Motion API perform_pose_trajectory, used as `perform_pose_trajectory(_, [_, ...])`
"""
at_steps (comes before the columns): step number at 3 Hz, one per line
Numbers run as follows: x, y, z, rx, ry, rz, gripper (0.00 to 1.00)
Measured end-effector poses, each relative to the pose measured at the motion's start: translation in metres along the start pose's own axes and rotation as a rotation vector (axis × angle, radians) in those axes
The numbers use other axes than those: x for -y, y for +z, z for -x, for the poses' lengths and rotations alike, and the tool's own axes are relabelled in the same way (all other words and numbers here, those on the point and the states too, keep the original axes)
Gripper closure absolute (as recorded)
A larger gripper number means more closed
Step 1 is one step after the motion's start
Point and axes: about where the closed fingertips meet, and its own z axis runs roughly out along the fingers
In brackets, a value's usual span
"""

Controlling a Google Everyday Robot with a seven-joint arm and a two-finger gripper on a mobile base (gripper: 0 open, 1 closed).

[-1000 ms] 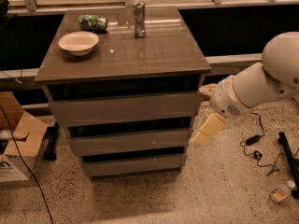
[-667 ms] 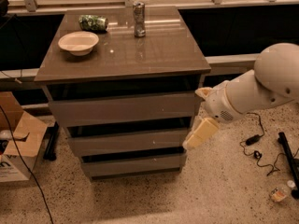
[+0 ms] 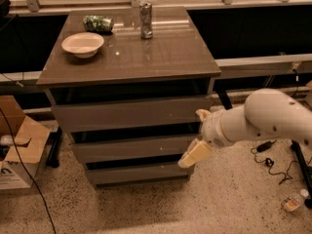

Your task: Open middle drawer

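A grey cabinet with three drawers stands in the middle of the camera view. The middle drawer looks closed, its front set a little behind the top drawer. My white arm comes in from the right. My gripper has cream fingers and sits at the right end of the middle drawer front, one finger pointing down-left over the drawer's right edge, the other near the top drawer's lower right corner.
On the cabinet top are a cream bowl, a green can lying on its side and a metal can. An open cardboard box sits on the floor at left. Cables and a small bottle lie at right.
My arm and gripper have moved left, closer to the right end of the middle drawer. The drawers and the things on top have not moved.
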Motion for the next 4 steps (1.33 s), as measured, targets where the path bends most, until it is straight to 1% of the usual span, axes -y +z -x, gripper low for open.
perform_pose_trajectory(1, [0.0,0.036,-0.027,0.034,0.055,-0.016,0.0])
perform_pose_trajectory(2, [0.005,0.06,-0.046,0.05,0.08,-0.018,0.0])
perform_pose_trajectory(3, [0.015,0.12,-0.063,0.073,0.106,0.013,0.0])
perform_pose_trajectory(4, [0.015,0.121,-0.064,0.073,0.107,0.015,0.0])
